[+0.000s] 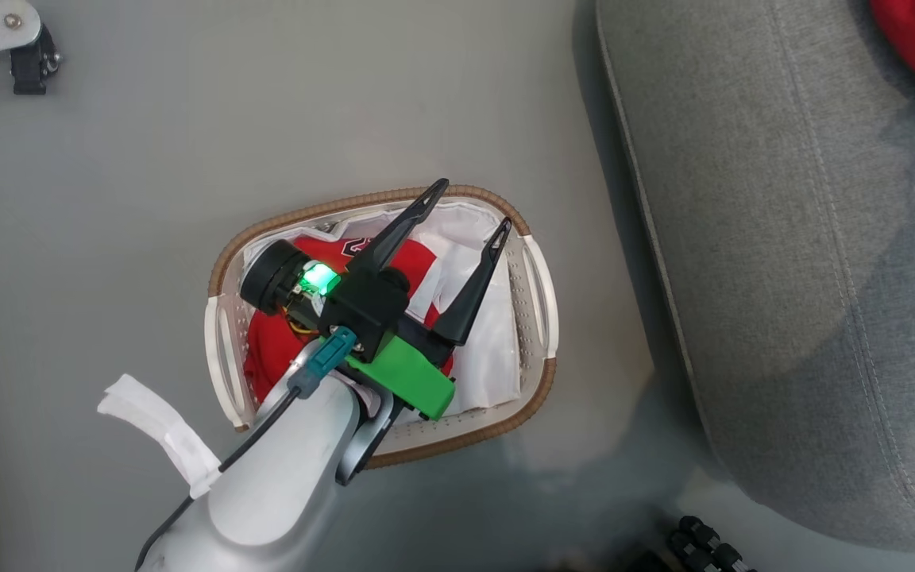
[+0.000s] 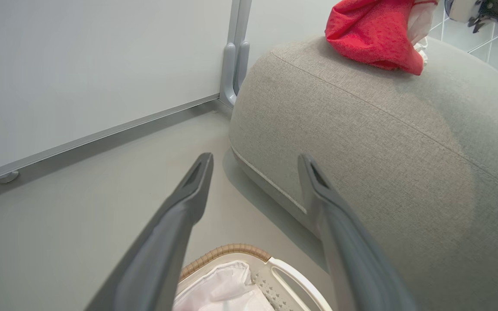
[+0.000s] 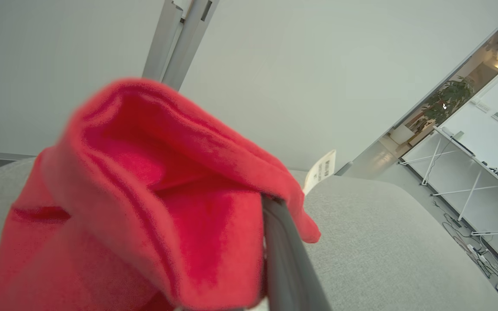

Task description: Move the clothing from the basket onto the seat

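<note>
a red jersey [image 1: 267, 357] is seen crumpled in the oval white basket [image 1: 538, 294] with the brown woven rim, on its white lining [image 1: 497, 349]. the basket is set just beside the grey seat [image 1: 783, 238]. a second red garment [image 2: 370, 34] with white trim is bunched on the seat's rounded top.

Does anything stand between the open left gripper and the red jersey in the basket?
Nothing visible does. The left gripper hangs open above the basket, and the red jersey lies uncovered on top of the white lining.
</note>
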{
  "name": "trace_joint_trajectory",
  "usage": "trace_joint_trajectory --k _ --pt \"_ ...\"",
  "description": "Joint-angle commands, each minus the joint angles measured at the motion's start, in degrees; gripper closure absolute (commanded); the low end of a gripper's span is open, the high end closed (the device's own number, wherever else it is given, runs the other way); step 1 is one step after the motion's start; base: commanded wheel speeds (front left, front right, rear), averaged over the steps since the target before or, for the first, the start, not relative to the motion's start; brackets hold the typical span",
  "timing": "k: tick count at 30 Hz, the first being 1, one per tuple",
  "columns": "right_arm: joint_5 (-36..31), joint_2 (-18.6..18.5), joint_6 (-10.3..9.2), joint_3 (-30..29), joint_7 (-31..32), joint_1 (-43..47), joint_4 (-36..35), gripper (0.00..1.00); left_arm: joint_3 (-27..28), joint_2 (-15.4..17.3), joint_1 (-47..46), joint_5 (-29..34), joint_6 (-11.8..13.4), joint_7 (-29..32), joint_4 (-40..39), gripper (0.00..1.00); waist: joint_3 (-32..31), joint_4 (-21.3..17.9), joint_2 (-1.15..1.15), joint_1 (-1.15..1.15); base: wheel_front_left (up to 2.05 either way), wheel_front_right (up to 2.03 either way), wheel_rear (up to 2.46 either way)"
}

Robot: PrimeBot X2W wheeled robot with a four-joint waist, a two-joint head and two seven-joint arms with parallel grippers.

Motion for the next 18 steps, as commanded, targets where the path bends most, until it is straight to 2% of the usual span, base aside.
trace_joint_trajectory --k 1,7,9,10,18 --pt "-0.9 0.2 -0.08 -0.5 -0.1 1.1 0.9 1.00 0.4 0.3 0.5 0.7 -0.1 0.0 0.1 0.00 1.4 1.3 0.00 -0.01 0.00 0.00 0.00" --pt "-1.9 2.7 -0.08 -0.3 -0.1 4.1 2.6 1.00 2.0 0.7 1.9 0.5 -0.1 0.0 0.1 0.00 0.5 0.0 0.00 -0.01 0.00 0.00 0.00" --pt "-1.8 3.1 -0.08 1.3 -0.1 5.1 3.0 0.67 2.4 0.8 2.3 0.4 -0.1 0.0 0.2 0.00 0.0 -0.4 0.00 -0.01 0.00 0.00 0.00" --pt "-1.6 2.9 -0.08 2.1 -0.1 5.7 2.9 0.00 2.6 0.7 2.5 0.4 -0.1 0.0 0.4 0.00 -0.3 -0.5 0.00 -0.01 0.00 0.00 0.00" --pt "0.7 4.2 -0.08 3.9 -0.1 12.2 1.5 0.00 5.1 1.0 4.7 -0.2 -0.1 0.0 0.9 0.00 -4.7 -1.7 0.00 -0.01 0.00 0.00 0.00"
